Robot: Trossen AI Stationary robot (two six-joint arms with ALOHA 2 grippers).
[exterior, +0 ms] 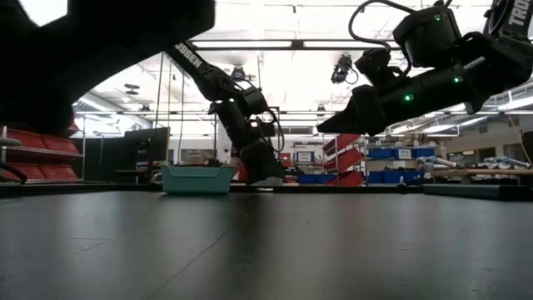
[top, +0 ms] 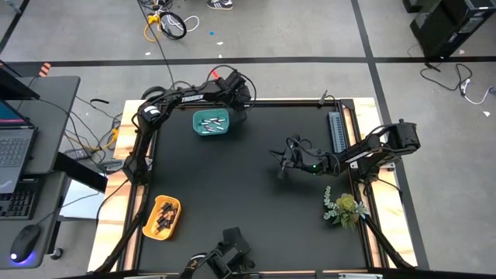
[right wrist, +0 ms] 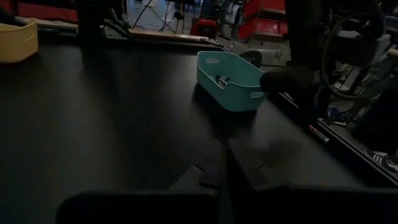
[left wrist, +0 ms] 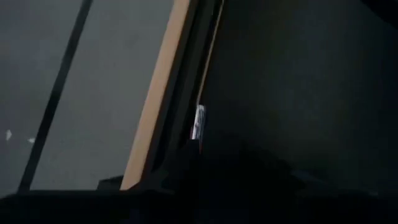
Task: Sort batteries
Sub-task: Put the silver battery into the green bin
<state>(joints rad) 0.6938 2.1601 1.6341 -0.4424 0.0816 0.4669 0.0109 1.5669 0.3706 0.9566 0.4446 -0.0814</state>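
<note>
Battery sorting table, two bins, both arms over the mat.

Whitish batteries [top: 210,122] are held in the teal bin [top: 211,132] at the far edge; dark batteries [top: 164,216] in the yellow bin [top: 159,229] at the near left corner. One battery [left wrist: 199,122] is seen lying along the table [top: 232,194] edge just beyond the left gripper [top: 246,91], set low beside the teal bin; its grip cannot be told. The right gripper [top: 283,165] is shut, empty, raised above mid-table.

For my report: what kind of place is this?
Probably a robotics lab or workshop: red and blue storage bins on shelves behind the table, cables on the concrete floor, a laptop desk beside it.
</note>
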